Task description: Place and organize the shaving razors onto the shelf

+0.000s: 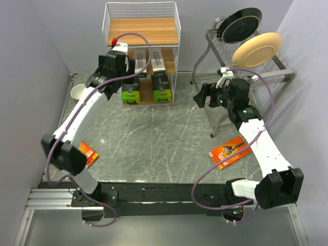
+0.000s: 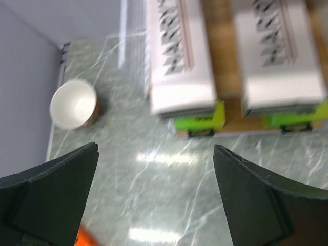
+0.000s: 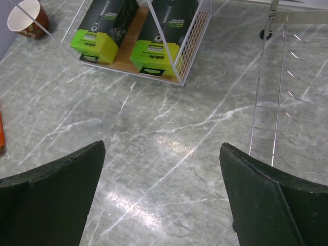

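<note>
The white wire shelf (image 1: 141,14) stands at the back. Three white HARRY'S boxes (image 1: 137,60) lie side by side on its middle tier, and two of them also show in the left wrist view (image 2: 177,56). Two black boxes with lime-green ends (image 1: 131,92) sit on the bottom tier, seen in the right wrist view too (image 3: 97,36). One orange razor pack (image 1: 230,152) lies on the table at the right. Another orange pack (image 1: 88,152) lies at the left, partly under the left arm. My left gripper (image 2: 155,148) is open and empty in front of the shelf (image 1: 115,69). My right gripper (image 3: 163,146) is open and empty above bare table (image 1: 202,95).
A brown cup with a white inside stands left of the shelf, also in the left wrist view (image 2: 74,105). A grey metal dish rack (image 1: 266,77) with a black plate (image 1: 241,25) and a beige plate (image 1: 256,49) stands at the back right.
</note>
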{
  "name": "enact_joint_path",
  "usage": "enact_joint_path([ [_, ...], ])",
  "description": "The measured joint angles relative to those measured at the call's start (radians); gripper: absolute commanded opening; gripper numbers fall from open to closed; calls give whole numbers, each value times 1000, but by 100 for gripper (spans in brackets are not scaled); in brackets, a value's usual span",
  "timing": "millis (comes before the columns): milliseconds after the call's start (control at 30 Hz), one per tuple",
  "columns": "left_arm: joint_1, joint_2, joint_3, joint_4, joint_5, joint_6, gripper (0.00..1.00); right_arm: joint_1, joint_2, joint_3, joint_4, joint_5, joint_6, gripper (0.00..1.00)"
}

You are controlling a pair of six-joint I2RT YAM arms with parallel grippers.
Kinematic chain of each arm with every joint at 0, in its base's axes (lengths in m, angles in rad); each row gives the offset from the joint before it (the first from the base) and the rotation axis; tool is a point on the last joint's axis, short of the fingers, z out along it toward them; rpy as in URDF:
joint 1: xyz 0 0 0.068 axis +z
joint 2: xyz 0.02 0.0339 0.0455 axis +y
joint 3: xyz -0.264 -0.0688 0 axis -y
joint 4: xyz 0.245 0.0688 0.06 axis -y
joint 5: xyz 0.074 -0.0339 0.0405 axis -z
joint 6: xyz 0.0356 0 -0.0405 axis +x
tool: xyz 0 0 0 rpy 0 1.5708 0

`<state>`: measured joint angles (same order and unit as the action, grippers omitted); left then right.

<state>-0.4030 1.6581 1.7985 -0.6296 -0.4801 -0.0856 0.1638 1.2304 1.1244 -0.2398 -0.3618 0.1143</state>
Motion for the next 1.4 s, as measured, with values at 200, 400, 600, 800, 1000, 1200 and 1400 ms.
enact_joint_path([
  [200, 23, -200, -241, 6, 13, 4, 99, -1, -10, -6, -4, -3, -20, 100],
  [400, 147, -467, -640, 47, 95, 68, 99, 18, -41, -27, -61, -47, -180, 100],
  [600, 467, -475, -736, -64, 149, 84, 99, 153, -51, -32, -97, -51, -322, 100],
  [800, 686, -229, -749, -142, 219, 37, 99, 255, -28, -32, -94, -68, -358, 100],
  [1000, 855, -122, -747, -158, 213, -14, 100, 380, 33, -29, -90, -81, -384, 100],
  [1200, 995, -97, -752, -130, 203, -31, 87, 449, 176, 68, -55, -100, -323, 100],
  [1400, 996, -19, -764, -48, 300, -14, 63, 475, 296, 138, -2, -78, -261, 100],
])
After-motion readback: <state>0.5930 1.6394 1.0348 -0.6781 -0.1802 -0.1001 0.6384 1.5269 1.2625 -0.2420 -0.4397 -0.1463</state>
